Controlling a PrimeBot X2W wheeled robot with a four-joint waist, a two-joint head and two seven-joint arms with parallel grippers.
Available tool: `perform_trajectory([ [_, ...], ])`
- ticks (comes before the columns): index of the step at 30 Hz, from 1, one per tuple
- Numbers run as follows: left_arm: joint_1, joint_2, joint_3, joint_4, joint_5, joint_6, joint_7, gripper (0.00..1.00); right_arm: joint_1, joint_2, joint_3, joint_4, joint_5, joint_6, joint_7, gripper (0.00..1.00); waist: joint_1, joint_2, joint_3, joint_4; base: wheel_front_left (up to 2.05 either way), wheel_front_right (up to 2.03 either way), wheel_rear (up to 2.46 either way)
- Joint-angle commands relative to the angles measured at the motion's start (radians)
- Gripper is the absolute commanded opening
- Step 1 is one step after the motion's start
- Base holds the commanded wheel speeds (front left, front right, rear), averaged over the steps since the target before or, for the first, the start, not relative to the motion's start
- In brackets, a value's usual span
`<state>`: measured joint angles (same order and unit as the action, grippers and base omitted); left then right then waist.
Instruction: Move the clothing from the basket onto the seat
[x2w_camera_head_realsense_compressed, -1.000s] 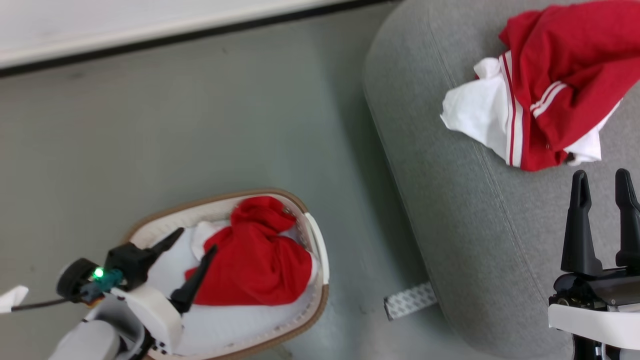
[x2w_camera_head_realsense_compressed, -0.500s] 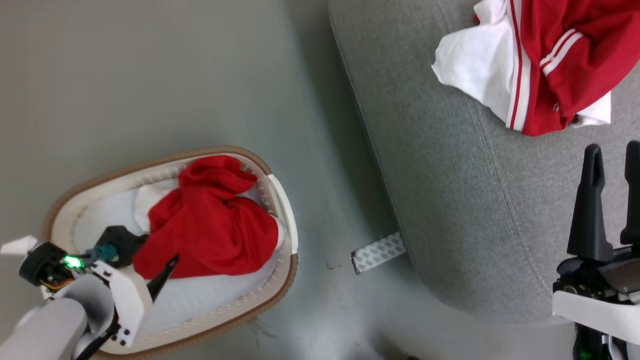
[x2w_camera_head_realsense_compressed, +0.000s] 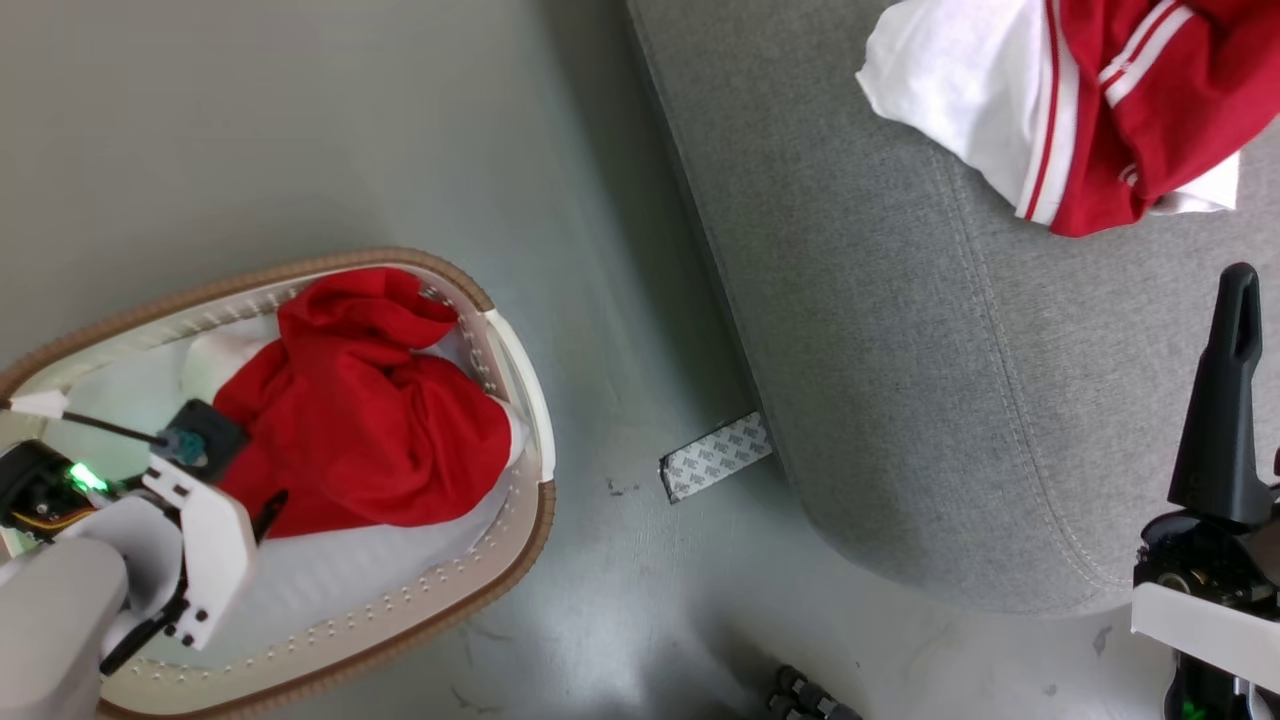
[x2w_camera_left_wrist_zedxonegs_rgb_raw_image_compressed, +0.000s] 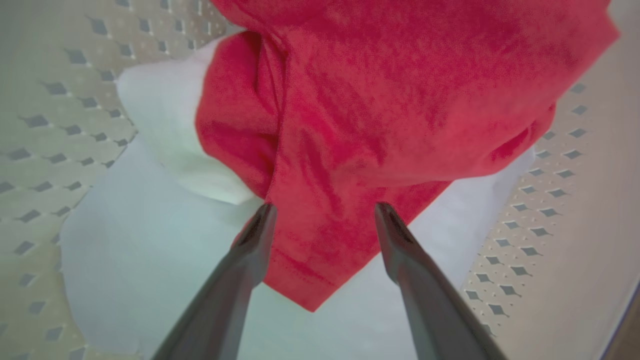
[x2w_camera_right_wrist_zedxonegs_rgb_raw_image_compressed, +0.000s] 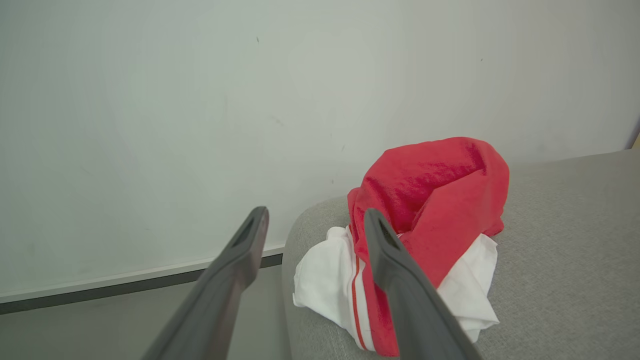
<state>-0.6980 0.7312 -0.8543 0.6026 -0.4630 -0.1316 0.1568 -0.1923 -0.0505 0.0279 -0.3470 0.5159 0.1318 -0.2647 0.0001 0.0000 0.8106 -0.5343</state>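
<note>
The white basket (x2w_camera_head_realsense_compressed: 541, 520) with a brown rim stands on the floor at lower left. Crumpled red clothing (x2w_camera_head_realsense_compressed: 360, 420) lies in it on a white pad (x2w_camera_head_realsense_compressed: 350, 590). My left gripper (x2w_camera_left_wrist_zedxonegs_rgb_raw_image_compressed: 324, 207) reaches down into the basket, open, its fingers either side of the lower corner of the red clothing (x2w_camera_left_wrist_zedxonegs_rgb_raw_image_compressed: 380, 110). More red and white clothing (x2w_camera_head_realsense_compressed: 1130, 100) lies on the grey seat (x2w_camera_head_realsense_compressed: 900, 350) at upper right. My right gripper (x2w_camera_right_wrist_zedxonegs_rgb_raw_image_compressed: 315, 215) hovers open above the seat, short of that pile (x2w_camera_right_wrist_zedxonegs_rgb_raw_image_compressed: 430, 200), with nothing between its fingers. One of its fingers (x2w_camera_head_realsense_compressed: 1225, 400) shows at the right edge.
A patterned white strip (x2w_camera_head_realsense_compressed: 715, 458) sticks out on the grey floor beside the seat's base. A small dark object (x2w_camera_head_realsense_compressed: 800, 695) lies at the bottom edge. A pale wall with a dark baseboard (x2w_camera_right_wrist_zedxonegs_rgb_raw_image_compressed: 125, 287) stands beyond the seat's end. The basket's perforated wall (x2w_camera_left_wrist_zedxonegs_rgb_raw_image_compressed: 540, 210) surrounds the left gripper.
The head camera has swung, shifting the whole picture. My left gripper has sunk lower into the basket, down to the near edge of the red clothing. Both grippers stay open.
</note>
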Motion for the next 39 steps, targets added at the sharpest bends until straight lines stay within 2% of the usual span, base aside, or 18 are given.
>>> perform_trajectory([
  [1, -0.014, 0.004, -0.005, 0.01, -0.012, 0.002, 0.001, 1.0, 0.01, 0.0, -0.004, -0.004, 0.013, -0.002, 0.001, 1.0, -0.0001, 0.0, 0.008, 0.002, 0.0, 0.0, 0.0],
  [16, -0.164, -0.026, -0.111, 0.155, -0.036, 0.002, 0.023, 1.0, 0.039, 0.0, -0.001, -0.035, 0.024, -0.002, 0.001, 1.0, -0.0001, 0.0, 0.045, 0.011, 0.0, 0.0, 0.0],
  [23, -0.199, -0.006, -0.279, 0.122, -0.068, 0.002, 0.026, 1.0, 0.046, 0.0, 0.005, -0.034, 0.026, -0.002, 0.001, 1.0, -0.0001, 0.0, 0.046, 0.009, 0.0, 0.0, 0.0],
  [26, -0.217, -0.008, -0.323, 0.119, -0.099, 0.002, 0.026, 1.0, 0.047, 0.0, 0.006, -0.031, 0.026, -0.002, 0.001, 1.0, -0.0001, 0.0, 0.047, 0.011, 0.0, 0.0, 0.0],
  [27, -0.223, -0.01, -0.335, 0.12, -0.105, 0.002, 0.025, 0.64, 0.046, 0.0, 0.006, -0.03, 0.026, -0.002, 0.001, 1.0, -0.0001, 0.0, 0.048, 0.012, 0.0, 0.0, 0.0],
  [28, -0.229, -0.011, -0.344, 0.122, -0.113, 0.002, 0.023, 0.4, 0.045, 0.0, 0.007, -0.028, 0.026, -0.002, 0.001, 1.0, -0.0001, 0.0, 0.048, 0.012, 0.0, 0.0, 0.0],
  [29, -0.233, -0.012, -0.352, 0.125, -0.118, 0.002, 0.021, 0.0, 0.043, 0.0, 0.007, -0.026, 0.025, -0.002, 0.001, 1.0, -0.0001, 0.0, 0.048, 0.012, 0.0, 0.0, 0.0],
  [39, -0.249, -0.016, -0.405, 0.14, -0.16, 0.002, -0.004, 0.0, 0.025, 0.0, 0.009, -0.004, 0.02, -0.002, 0.001, 1.0, -0.0001, 0.0, 0.026, 0.006, 0.0, 0.0, 0.0],
])
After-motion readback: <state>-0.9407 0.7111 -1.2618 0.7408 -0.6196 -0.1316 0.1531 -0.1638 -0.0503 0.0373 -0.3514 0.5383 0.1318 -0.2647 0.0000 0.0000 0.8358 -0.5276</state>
